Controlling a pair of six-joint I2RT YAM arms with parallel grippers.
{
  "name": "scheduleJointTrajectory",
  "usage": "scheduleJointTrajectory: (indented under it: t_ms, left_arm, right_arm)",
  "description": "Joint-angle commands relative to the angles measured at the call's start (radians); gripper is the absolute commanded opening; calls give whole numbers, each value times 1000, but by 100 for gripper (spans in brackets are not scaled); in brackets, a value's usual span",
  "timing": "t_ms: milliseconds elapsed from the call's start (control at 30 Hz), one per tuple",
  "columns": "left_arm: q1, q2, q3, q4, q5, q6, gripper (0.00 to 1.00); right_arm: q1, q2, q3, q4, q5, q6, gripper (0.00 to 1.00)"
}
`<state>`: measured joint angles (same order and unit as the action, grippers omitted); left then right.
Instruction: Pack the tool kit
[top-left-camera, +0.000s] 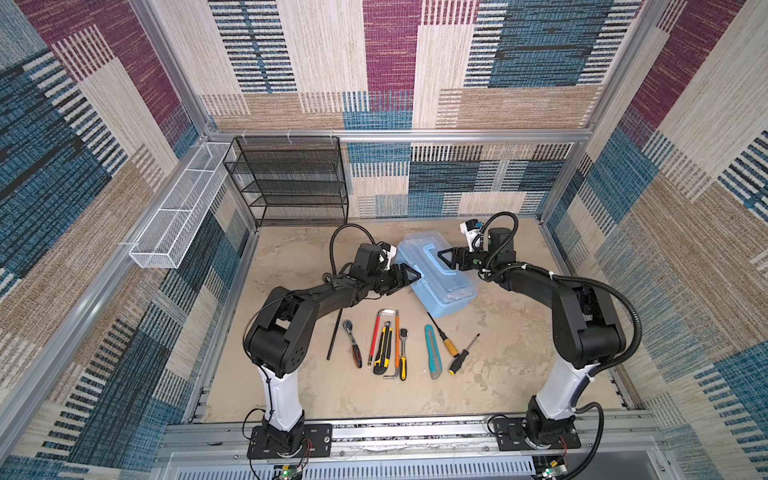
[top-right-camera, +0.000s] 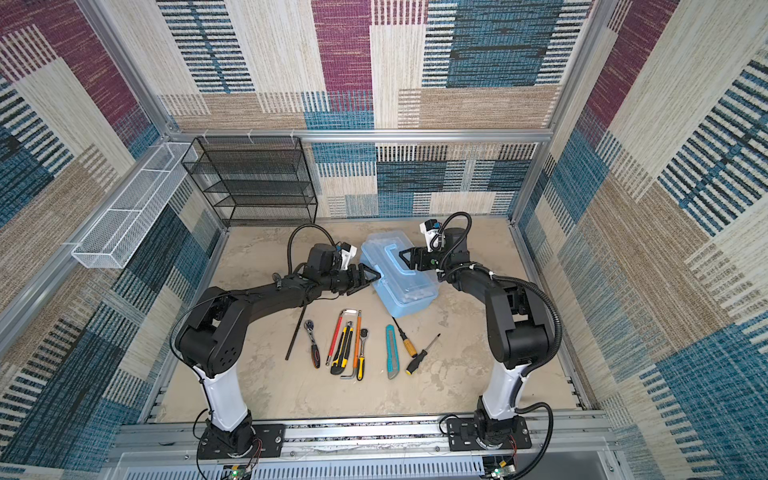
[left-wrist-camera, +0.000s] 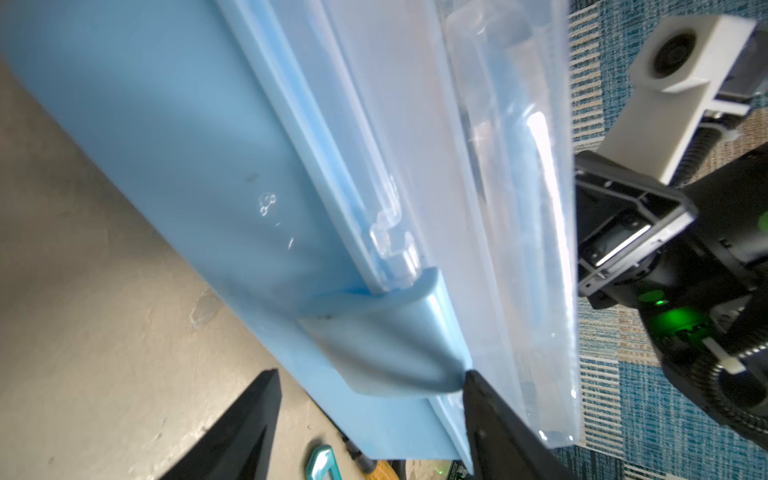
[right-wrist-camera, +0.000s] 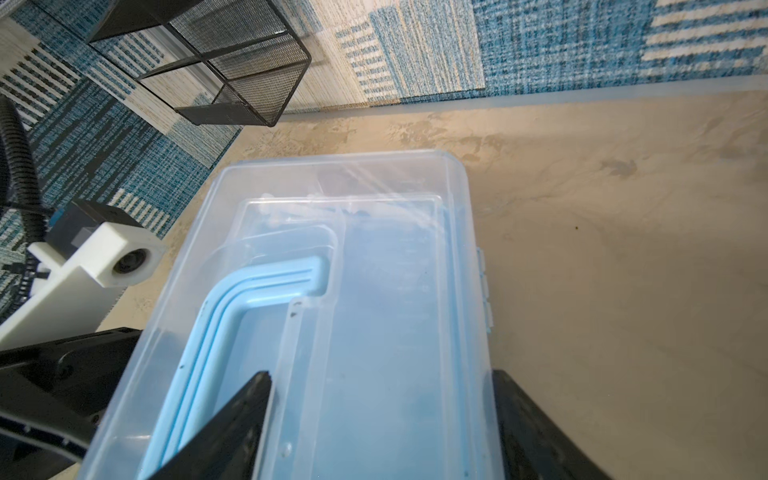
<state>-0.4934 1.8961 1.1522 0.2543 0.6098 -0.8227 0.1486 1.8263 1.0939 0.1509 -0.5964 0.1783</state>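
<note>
Left end effector (top-left-camera: 408, 278): jaws apart, nothing held. In the left wrist view one fingertip (left-wrist-camera: 490, 415) touches the edge of the blue latch (left-wrist-camera: 382, 345).
Right end effector (top-left-camera: 444, 257): jaws wide, straddling the hinge-side half of the clear lid (right-wrist-camera: 395, 291) beside the handle (right-wrist-camera: 232, 316); I cannot tell whether it presses or grips.
Tool box (top-left-camera: 453, 293): askew on the counter (top-left-camera: 519, 365), lid down.
Loose tools: a row in front of the box — red-handled ratchet (top-left-camera: 352, 343), yellow knife (top-left-camera: 383, 349), hex keys (top-left-camera: 397, 338), yellow-handled ratchet (top-left-camera: 402, 357), teal knife (top-left-camera: 432, 351), orange screwdriver (top-left-camera: 446, 343), black screwdriver (top-left-camera: 461, 357), black rod (top-left-camera: 334, 334).
Done: apparently nothing packed.
Left: free the latch, raise the lid, load every tool, close — nearly the whole job.
</note>
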Motion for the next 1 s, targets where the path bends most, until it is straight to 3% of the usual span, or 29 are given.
scheduleJointTrajectory:
  t_ms: [0,667,967]
  left_arm:
    - [-1,3,-25,122,21,-95,74]
    - [-12,40,-117,509,41,-346,89]
    - [-27,55,-99,536,51,-360,90]
  right_arm:
    - [-1,18,-42,-184,-27,44,71]
    - [-11,13,-126,-62,-52,165,72]
    - [-11,9,-142,-40,-44,183,72]
